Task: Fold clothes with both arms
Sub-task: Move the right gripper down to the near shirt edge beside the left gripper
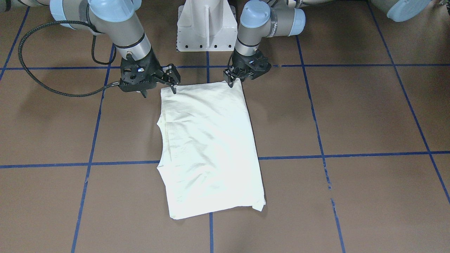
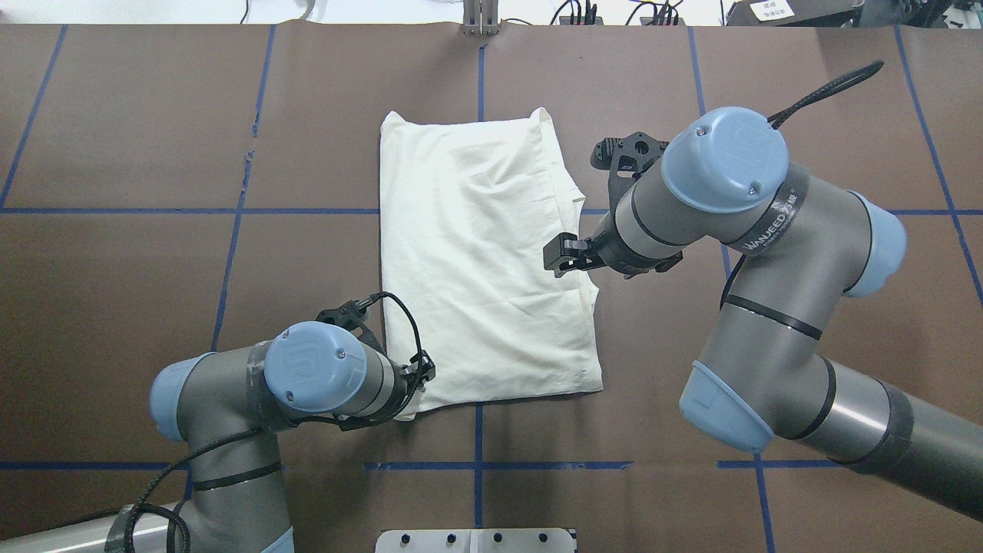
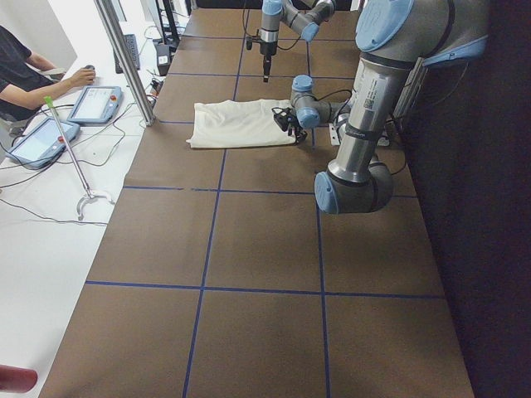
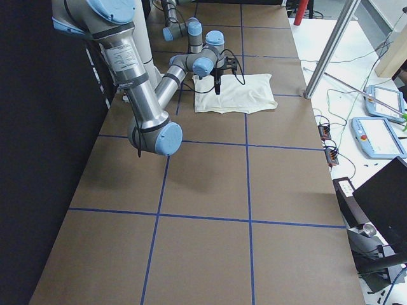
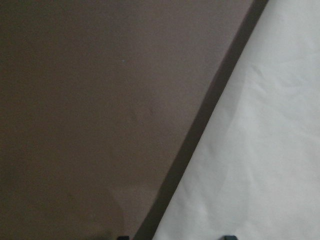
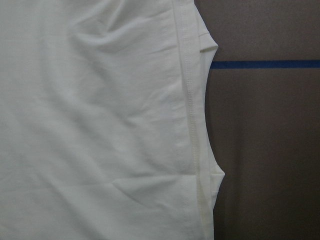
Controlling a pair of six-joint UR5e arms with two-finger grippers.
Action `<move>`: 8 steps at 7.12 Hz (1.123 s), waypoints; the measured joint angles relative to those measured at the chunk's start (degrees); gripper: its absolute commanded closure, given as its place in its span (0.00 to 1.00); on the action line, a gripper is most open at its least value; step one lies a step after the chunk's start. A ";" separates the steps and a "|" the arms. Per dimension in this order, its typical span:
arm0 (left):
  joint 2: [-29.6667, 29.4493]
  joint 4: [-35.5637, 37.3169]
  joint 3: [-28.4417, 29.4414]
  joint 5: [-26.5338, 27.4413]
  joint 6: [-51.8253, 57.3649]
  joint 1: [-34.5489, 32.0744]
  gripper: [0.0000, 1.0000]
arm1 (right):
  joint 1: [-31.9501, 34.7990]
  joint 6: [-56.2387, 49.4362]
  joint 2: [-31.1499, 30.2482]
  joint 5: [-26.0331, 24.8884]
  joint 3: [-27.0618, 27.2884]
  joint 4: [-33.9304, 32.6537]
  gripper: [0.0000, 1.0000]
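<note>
Grip first: I'd pinch both near corners of the T-shirt (image 1: 211,147) evenly before lifting. The left gripper (image 1: 235,81) sits low at its corner, jaws apart, nothing pinched; the right gripper (image 2: 559,255) hangs higher over the shirt's other side, wide open and empty. The shirt lies plain side up, long axis running away from both grippers, collar end unclear.

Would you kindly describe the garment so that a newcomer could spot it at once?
Find the brown table with its blue tape grid, then the white pedestal at its edge. Just before it lies the folded cream shirt, the only pale cloth there.
</note>
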 measured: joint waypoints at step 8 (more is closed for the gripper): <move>0.36 2.02 -0.96 0.06 0.73 0.20 1.00 | -0.05 1.43 -0.31 -0.03 0.47 -0.03 0.00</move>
